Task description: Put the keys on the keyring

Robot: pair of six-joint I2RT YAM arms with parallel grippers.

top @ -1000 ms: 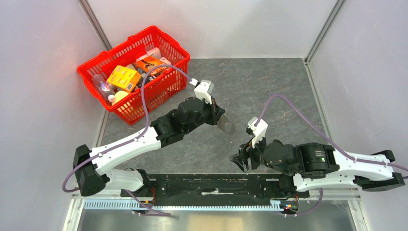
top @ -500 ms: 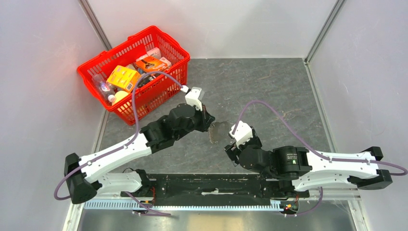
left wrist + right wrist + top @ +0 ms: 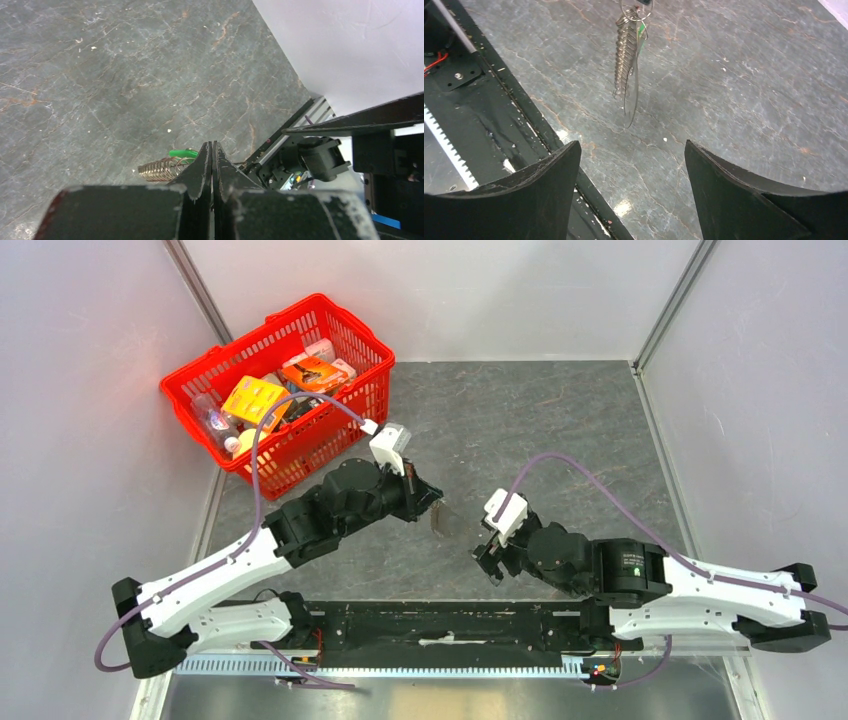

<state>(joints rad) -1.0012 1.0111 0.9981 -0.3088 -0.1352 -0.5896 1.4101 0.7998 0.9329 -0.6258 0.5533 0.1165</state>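
Note:
My left gripper is shut on the keyring, a dark grey oval that hangs below it above the grey table. In the left wrist view the shut fingers hide most of the keyring; a silvery coiled rim and the key's green head show just left of them. In the right wrist view the keyring hangs edge-on at the top centre, with a sliver of the green key against it. My right gripper is open and empty, below and short of the keyring; it also shows in the top view.
A red basket full of packaged goods stands at the back left, close behind the left arm. A black rail runs along the table's near edge and shows in the right wrist view. White walls stand on three sides.
My left gripper has drawn back to the left, carrying the keyring. My right arm shifted a little toward the back and turned, and its gripper now points at the keyring from the near side.

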